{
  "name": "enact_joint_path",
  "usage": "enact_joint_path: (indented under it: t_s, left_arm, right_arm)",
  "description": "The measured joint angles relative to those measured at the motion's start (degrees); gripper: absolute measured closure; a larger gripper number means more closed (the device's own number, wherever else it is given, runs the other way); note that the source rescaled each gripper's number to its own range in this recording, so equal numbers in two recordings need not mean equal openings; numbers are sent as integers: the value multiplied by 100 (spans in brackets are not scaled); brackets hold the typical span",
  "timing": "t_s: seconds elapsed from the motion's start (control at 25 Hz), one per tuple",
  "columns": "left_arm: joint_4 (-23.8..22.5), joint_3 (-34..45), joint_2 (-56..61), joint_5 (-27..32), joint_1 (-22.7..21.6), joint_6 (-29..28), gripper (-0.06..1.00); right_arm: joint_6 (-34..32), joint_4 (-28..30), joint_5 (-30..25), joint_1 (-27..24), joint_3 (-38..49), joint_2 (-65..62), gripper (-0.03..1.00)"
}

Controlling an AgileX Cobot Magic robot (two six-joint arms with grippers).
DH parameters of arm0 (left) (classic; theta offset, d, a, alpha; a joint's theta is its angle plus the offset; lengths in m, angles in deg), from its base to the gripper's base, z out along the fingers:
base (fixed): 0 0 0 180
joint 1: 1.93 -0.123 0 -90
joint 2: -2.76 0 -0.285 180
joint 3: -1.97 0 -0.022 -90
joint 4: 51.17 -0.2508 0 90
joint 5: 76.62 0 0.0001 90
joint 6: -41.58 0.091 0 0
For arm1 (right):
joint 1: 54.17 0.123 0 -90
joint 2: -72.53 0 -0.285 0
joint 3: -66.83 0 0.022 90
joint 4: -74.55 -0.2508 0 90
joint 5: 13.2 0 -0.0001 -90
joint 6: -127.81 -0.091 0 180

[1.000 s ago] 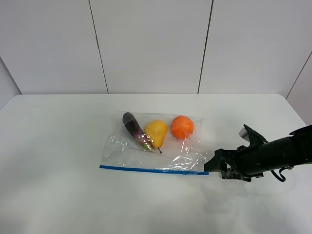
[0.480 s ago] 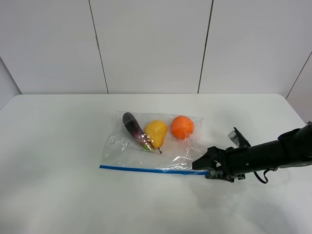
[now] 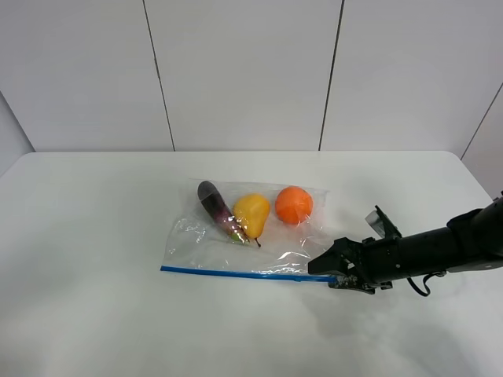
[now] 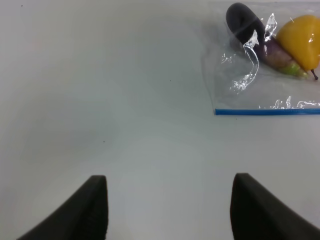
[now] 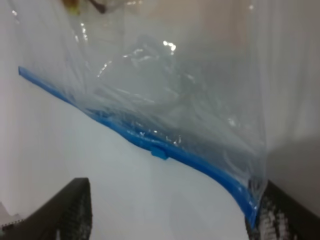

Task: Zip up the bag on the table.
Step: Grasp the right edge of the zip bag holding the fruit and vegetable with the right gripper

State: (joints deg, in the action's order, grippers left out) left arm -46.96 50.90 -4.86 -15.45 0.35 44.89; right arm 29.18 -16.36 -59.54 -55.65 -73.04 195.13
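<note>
**Right fingers spread at the end of the bag's zip strip**

The right fingers (image 3: 324, 269) are held apart, grasping nothing, low over the desk (image 3: 94, 314), with the near corner of the bag (image 3: 196, 245) lying between them; whether it is touched cannot be told. The blue zip strip (image 3: 236, 272) begins beside one finger and runs straight away from them, its long axis in line with their reach. A small blue slider (image 5: 160, 152) is seen a short way ahead on the strip. A pull along that line is judged to be what is called for, and bare desk is left open beside the strip and past its far end. The orange (image 3: 294, 204), pear (image 3: 251, 214) and eggplant (image 3: 214, 203) lie off to one side, clear of the strip. The left fingers (image 4: 250, 210) are spread and empty, well apart from the strip's far end, so the right arm is the nearer.
</note>
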Motion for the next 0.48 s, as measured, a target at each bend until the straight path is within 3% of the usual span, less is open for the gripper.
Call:
enact_joint_path:
  t_s: [0.48]
  left_arm:
    - [0, 0, 0, 0, 0, 0, 19]
  right_arm:
    - [300, -270, -4, 66, 0, 5, 5]
